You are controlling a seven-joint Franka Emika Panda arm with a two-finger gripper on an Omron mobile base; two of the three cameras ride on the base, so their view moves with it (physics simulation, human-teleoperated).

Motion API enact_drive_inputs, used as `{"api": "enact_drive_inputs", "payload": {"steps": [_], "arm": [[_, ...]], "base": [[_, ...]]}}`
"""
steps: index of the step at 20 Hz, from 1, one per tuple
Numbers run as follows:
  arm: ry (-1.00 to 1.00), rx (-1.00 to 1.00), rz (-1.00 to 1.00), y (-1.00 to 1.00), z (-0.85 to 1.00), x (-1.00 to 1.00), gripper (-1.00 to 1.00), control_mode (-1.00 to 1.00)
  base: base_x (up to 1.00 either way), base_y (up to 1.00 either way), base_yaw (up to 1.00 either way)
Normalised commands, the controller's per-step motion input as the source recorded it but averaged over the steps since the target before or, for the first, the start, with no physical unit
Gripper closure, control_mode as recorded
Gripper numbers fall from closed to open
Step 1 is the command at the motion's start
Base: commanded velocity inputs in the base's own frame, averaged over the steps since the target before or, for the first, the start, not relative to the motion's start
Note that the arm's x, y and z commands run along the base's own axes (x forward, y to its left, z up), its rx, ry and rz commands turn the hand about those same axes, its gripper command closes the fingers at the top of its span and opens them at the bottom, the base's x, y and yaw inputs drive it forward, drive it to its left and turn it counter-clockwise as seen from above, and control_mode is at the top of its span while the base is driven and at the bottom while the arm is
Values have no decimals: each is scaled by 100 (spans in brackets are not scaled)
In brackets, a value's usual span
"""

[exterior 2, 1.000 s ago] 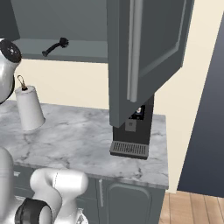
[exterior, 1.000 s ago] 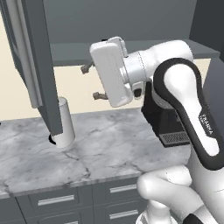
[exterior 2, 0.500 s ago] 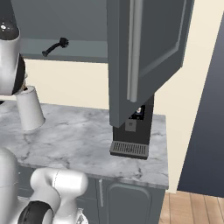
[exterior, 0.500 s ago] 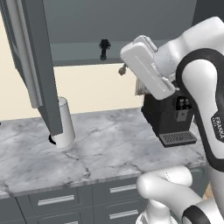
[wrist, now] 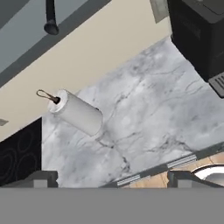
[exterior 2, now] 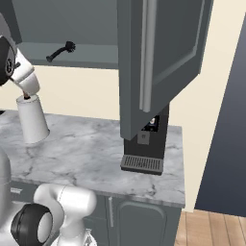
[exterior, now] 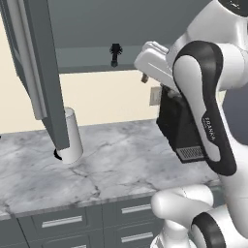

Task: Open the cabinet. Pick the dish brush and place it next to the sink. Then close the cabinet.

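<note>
Brush work comes next: the dish brush lies on the grey shelf of the cabinet, whose doors stand swung open, and it sits well above the paper-towel roll on the marble counter. The hand has its two fingertips spread wide with nothing between them, looking down past the roll toward the counter rather than at the shelf. The brush looks small, light and stiff, with a slim dark handle and a tuft of black bristles; the bristles would likely give under a pinch, so the handle near its middle seems the safer place to grip. It lies close to the shelf's front lip, which leaves room to reach in from the front, though the shelf surface below allows little depth for the fingertips. Above the roll, the open left door hangs out over the counter, and the black coffee machine stands far to the roll's right; both edges narrow the arm's swing.
</note>
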Motion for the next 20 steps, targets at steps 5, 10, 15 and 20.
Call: {"api": "enact_drive_inputs", "payload": {"steps": [5, 10, 15, 20], "arm": [[-18, -11, 17, 67, -2, 65, -100, -100], [-13, -16, 34, 1, 9, 36, -100, -100], [-4, -18, 42, 0, 9, 16, -100, -100], [-4, -32, 8, 0, 24, 0, -100, -100]], "base": [[0, 0, 0], [0, 0, 0], [0, 0, 0], [0, 0, 0]]}}
